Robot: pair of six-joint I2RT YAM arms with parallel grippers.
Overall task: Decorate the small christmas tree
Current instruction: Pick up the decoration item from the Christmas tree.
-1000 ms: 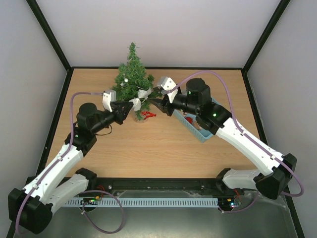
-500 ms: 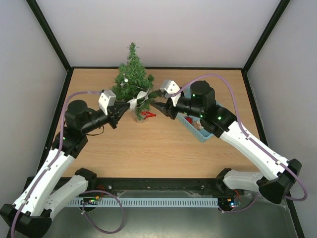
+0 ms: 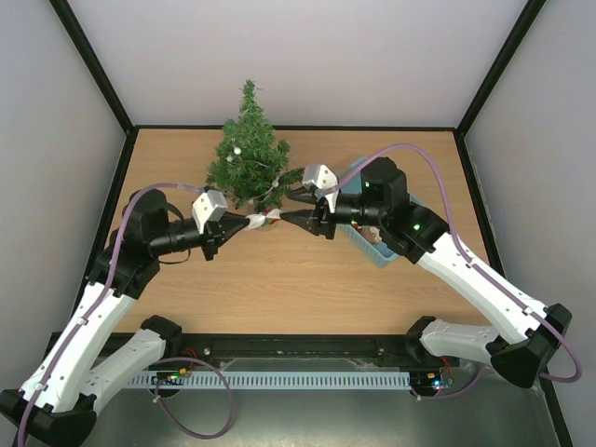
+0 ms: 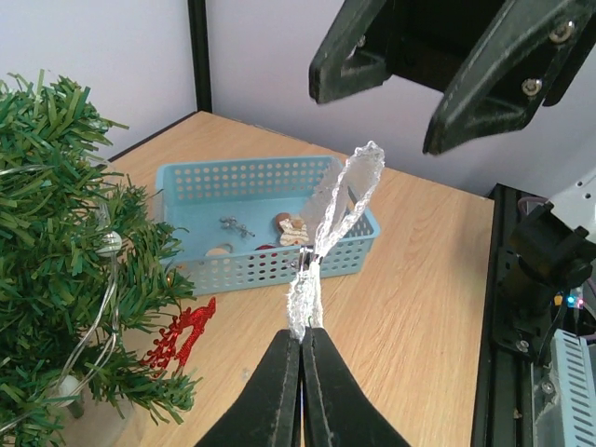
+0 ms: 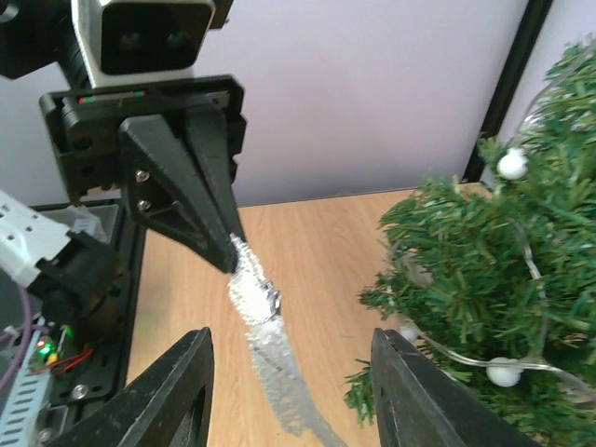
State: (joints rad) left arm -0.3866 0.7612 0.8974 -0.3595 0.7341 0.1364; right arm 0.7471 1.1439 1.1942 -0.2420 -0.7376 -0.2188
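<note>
A: Left fingers (image 4: 300, 340)?
B: Pressed together, pinching the silver mesh ribbon (image 4: 340, 200) by one end. The loop sticks out past the tips.
A: Right fingers (image 3: 289, 206)?
B: Spread, gripping nothing. They face the left pair tip to tip and the loop end points into their gap. Can't tell if it touches.
A: Arms?
B: Left arm comes up from its near-left base, elbow out toward the left wall, wrist pointing right. Right arm arches from the near right over the blue basket (image 4: 261, 270), wrist pointing left.
A: Tree?
B: The small christmas tree (image 3: 250, 149) is upright at the back of the counter (image 3: 307, 279), just behind the ribbon, with a wire string with white beads on its branches. A red ornament (image 4: 182, 331) lies by its foot.
A: Room?
B: Light wood counter, pale walls, black frame posts in the corners.
</note>
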